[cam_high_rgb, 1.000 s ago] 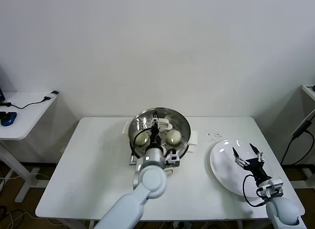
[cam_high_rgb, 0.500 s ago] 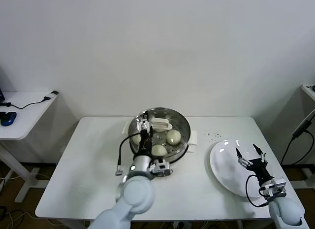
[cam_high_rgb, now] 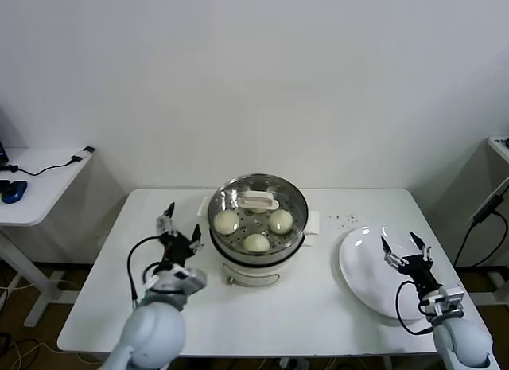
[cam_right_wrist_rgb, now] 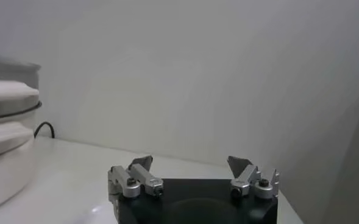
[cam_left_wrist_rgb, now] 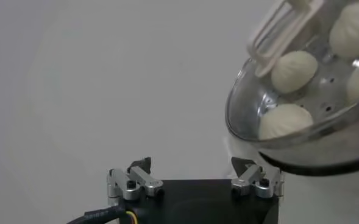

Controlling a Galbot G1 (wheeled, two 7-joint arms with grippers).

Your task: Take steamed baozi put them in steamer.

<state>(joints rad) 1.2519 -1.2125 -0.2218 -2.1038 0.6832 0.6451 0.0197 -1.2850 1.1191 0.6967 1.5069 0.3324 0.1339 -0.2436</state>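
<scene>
Nearest the robot, two claws hang over the white surface (cam_high_rgb: 318, 306), one on each side. The left claw (cam_high_rgb: 180, 231) sits above bare surface just left of the steamer (cam_high_rgb: 257, 227), its two fingers spread wide and holding nothing; the left wrist view shows the same gap between the fingertips (cam_left_wrist_rgb: 139, 165), with the steamer's rim (cam_left_wrist_rgb: 246, 131) close by. The right claw (cam_high_rgb: 404, 248) hovers over the white plate (cam_high_rgb: 362, 270) at the right end of the surface, also spread and empty, as the right wrist view confirms (cam_right_wrist_rgb: 191, 165).

In the middle of the surface stands the one steamer, a shiny round steel pot on a white base, with a white handle on top of the clear lid above its perforated tray. In the head view three baozi (cam_high_rgb: 256, 243) can be counted on the tray: one at the front, one at the left (cam_high_rgb: 227, 221) and one at the right (cam_high_rgb: 280, 220), set apart from one another. The left wrist view shows parts of four pale buns (cam_left_wrist_rgb: 295, 72) inside the pot.

A scatter of small dark specks (cam_high_rgb: 343, 220) lies on the surface beyond the plate. Farther off to the left stands a separate white side table (cam_high_rgb: 36, 199) with a dark blue object (cam_high_rgb: 12, 192) and a cable (cam_high_rgb: 56, 165) on it.
</scene>
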